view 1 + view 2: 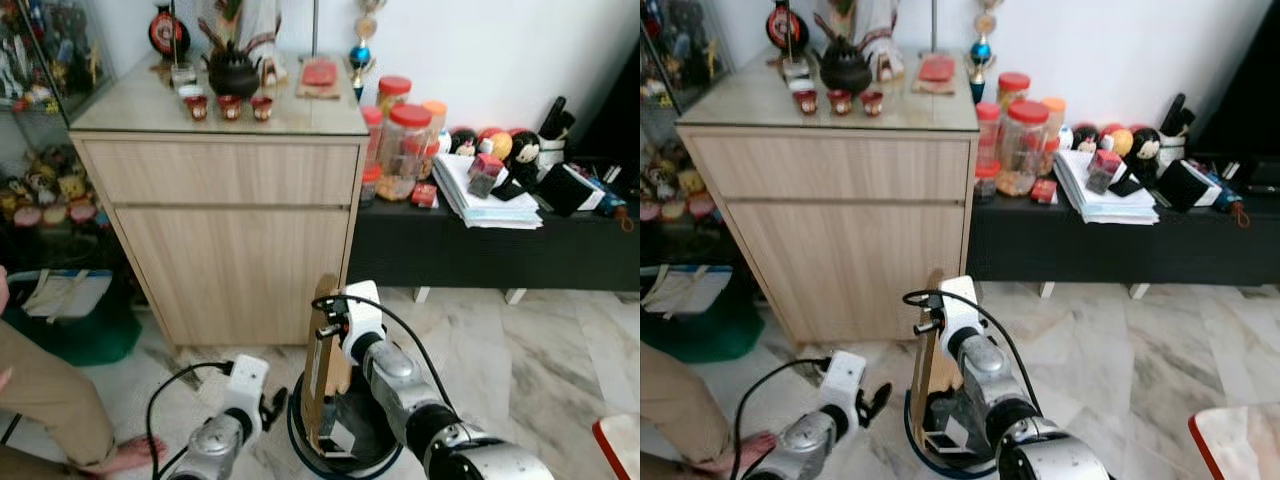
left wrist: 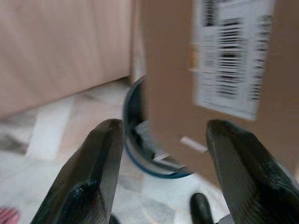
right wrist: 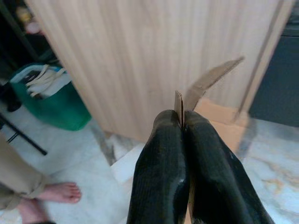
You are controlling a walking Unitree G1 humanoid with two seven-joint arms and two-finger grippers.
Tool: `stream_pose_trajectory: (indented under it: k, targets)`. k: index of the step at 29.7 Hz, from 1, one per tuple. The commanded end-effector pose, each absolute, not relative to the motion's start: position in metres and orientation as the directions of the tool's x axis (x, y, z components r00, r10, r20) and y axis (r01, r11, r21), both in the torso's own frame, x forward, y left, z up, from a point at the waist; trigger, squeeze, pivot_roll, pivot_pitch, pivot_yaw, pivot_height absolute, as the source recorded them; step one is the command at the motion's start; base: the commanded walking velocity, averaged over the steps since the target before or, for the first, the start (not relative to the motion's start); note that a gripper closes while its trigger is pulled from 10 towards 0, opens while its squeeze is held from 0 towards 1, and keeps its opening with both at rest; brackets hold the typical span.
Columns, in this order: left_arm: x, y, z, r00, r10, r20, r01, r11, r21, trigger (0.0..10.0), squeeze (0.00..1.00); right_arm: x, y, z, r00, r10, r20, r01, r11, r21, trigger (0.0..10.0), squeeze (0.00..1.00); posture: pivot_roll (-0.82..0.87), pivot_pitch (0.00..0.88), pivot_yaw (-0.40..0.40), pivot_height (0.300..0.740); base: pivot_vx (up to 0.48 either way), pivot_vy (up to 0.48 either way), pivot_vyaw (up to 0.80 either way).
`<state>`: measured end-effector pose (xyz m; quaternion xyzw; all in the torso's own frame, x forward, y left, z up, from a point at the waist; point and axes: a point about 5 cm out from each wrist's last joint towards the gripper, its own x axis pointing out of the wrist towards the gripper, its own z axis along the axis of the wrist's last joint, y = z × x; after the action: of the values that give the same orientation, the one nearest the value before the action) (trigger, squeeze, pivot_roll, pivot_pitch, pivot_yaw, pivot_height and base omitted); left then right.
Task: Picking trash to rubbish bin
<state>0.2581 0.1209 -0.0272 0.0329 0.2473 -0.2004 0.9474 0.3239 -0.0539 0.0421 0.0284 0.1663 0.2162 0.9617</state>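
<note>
The right gripper (image 3: 183,122) has its fingers clenched on the top edge of a flattened cardboard box (image 1: 322,360), which stands upright with its lower end inside the round dark rubbish bin (image 1: 300,437) on the marble floor before the wooden cabinet (image 1: 225,215). The left gripper (image 2: 163,140) moves just beside the bin, fingers released and spread; its wrist view catches the box's printed barcode label (image 2: 231,56). The right wrist view adds a person's bare foot (image 3: 58,192) and a green bag (image 3: 51,98).

Cardboard sheet (image 1: 322,365) upright in bin (image 1: 296,430), cabinet (image 1: 225,215) behind, bench (image 1: 480,245) right, perhaps a bag (image 1: 75,325) left
</note>
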Motion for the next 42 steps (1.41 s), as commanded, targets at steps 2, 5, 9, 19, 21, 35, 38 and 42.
stream_pose_trajectory:
  k: [2, 5, 9, 19, 21, 35, 38, 42]
  targets:
    - [0.260, 0.114, -0.023, 0.796, -0.404, -0.451, 0.436, 0.899, -0.036, 10.0, 0.00, 0.328, -0.016, 0.063, 0.832, 0.498, -0.244, -0.474, 0.867, 0.154, 10.0, 0.00, 0.10, 0.041, -0.095, 0.740, 0.000, 0.000, 0.00]
    - [0.259, 0.112, -0.023, 0.791, -0.415, -0.449, 0.446, 0.894, -0.041, 10.0, 0.00, 0.326, -0.010, 0.064, 0.826, 0.509, -0.243, -0.487, 0.860, 0.151, 10.0, 0.00, 0.10, 0.049, -0.099, 0.740, 0.000, 0.000, 0.00]
    - [0.258, 0.111, -0.023, 0.795, -0.409, -0.448, 0.438, 0.898, -0.041, 10.0, 0.00, 0.324, -0.008, 0.062, 0.817, 0.521, -0.247, -0.499, 0.853, 0.149, 10.0, 0.00, 0.10, 0.056, -0.105, 0.740, 0.000, 0.000, 0.00]
    - [0.258, 0.102, -0.022, 0.789, -0.436, -0.433, 0.458, 0.887, -0.058, 10.0, 0.00, 0.326, -0.011, 0.064, 0.824, 0.511, -0.244, -0.488, 0.859, 0.153, 10.0, 0.00, 0.09, 0.071, -0.111, 0.740, 0.000, 0.000, 0.00]
    - [0.259, 0.101, -0.021, 0.789, -0.440, -0.429, 0.462, 0.885, -0.059, 10.0, 0.00, 0.327, -0.012, 0.064, 0.825, 0.510, -0.242, -0.487, 0.860, 0.153, 10.0, 0.00, 0.09, 0.072, -0.111, 0.740, 0.000, 0.000, 0.00]
    - [0.263, 0.093, -0.017, 0.790, -0.453, -0.414, 0.468, 0.881, -0.070, 10.0, 0.00, 0.332, -0.025, 0.063, 0.857, 0.443, -0.264, -0.429, 0.896, 0.112, 10.0, 0.00, 0.10, 0.077, -0.116, 0.740, 0.000, 0.000, 0.00]
    - [0.261, 0.094, -0.018, 0.790, -0.453, -0.413, 0.468, 0.881, -0.071, 10.0, 0.00, 0.341, -0.040, 0.067, 0.895, 0.357, -0.268, -0.349, 0.934, 0.076, 10.0, 0.00, 0.11, 0.083, -0.119, 0.740, 0.000, 0.000, 0.00]
    - [0.260, 0.094, -0.018, 0.790, -0.453, -0.414, 0.468, 0.881, -0.073, 10.0, 0.00, 0.344, -0.045, 0.070, 0.905, 0.334, -0.264, -0.326, 0.943, 0.073, 10.0, 0.00, 0.11, 0.085, -0.120, 0.740, 0.000, 0.000, 0.00]
